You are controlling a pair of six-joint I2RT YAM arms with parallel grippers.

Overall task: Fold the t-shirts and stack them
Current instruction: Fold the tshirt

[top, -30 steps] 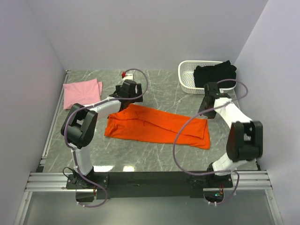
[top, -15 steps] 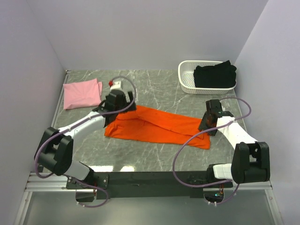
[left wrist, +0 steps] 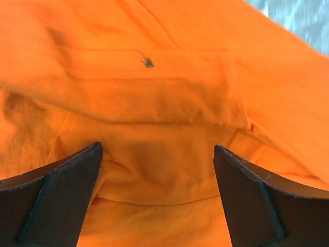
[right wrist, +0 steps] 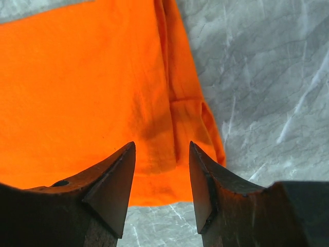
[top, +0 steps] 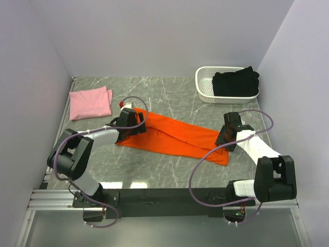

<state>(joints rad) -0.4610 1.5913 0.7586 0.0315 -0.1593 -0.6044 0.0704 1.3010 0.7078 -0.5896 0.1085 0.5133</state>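
Note:
The orange t-shirt [top: 175,138] lies spread out long across the middle of the table. My left gripper [top: 134,126] is low over its left end, wide open; in the left wrist view orange cloth [left wrist: 154,103] with folds and a seam fills the space between the fingers [left wrist: 67,190]. Over the shirt's right end my right gripper [top: 225,138] hovers open, the shirt's corner [right wrist: 169,123] showing below its jaws [right wrist: 162,146]. A pink t-shirt [top: 90,103] lies folded at the back left. A black t-shirt [top: 235,82] sits in the basket.
The white slotted basket [top: 203,88] stands at the back right, close to the right wall. Grey marble table [right wrist: 267,77] shows right of the orange shirt's corner. Walls close the table in on the left, back and right.
The left gripper has come nearer and down onto the orange shirt's left end. The right gripper dropped from beside the basket to the shirt's right corner and opened a little wider.

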